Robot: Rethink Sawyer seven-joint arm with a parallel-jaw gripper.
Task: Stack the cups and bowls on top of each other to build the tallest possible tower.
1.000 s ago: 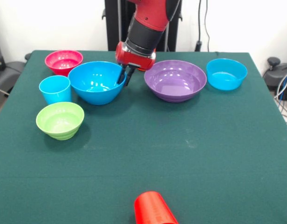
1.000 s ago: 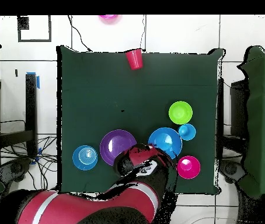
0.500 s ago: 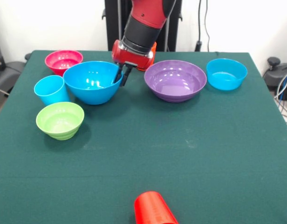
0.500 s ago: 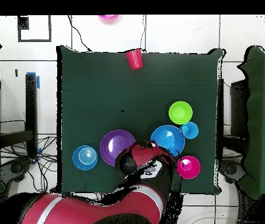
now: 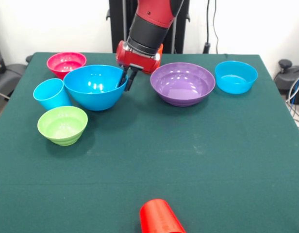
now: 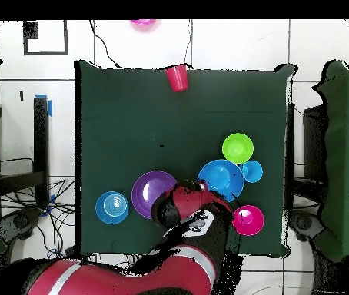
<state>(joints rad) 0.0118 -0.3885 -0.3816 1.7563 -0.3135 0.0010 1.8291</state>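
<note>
1. Front view: the gripper (image 5: 125, 81) hangs from the red and black arm (image 5: 148, 26) at the right-hand rim of the large blue bowl (image 5: 95, 86). Its dark fingers straddle that rim and are closed on it, one inside the bowl and one outside.
2. Front view: the light blue cup (image 5: 51, 93) leans to one side just left of the large blue bowl and touches its side. The pink bowl (image 5: 66, 63) sits behind them, and the lime green bowl (image 5: 62, 124) sits in front of the cup on the green worktop (image 5: 198, 155).
3. Front view: the purple bowl (image 5: 182, 83) stands to the right of the gripper, apart from the large blue bowl. A smaller blue bowl (image 5: 236, 76) stands further right. A red cup (image 5: 160, 217) lies on its side at the near edge, well apart from the rest.
4. Overhead view: the arm (image 6: 174, 246) covers the gripper. The large blue bowl (image 6: 222, 178) lies between the purple bowl (image 6: 150, 192) and the light blue cup (image 6: 252, 170), with the lime green bowl (image 6: 237, 146) above and the pink bowl (image 6: 249, 220) below. The smaller blue bowl (image 6: 111, 207) is at the left, and the red cup (image 6: 177, 77) is at the top edge.
5. No bowl or cup is stacked on another.
</note>
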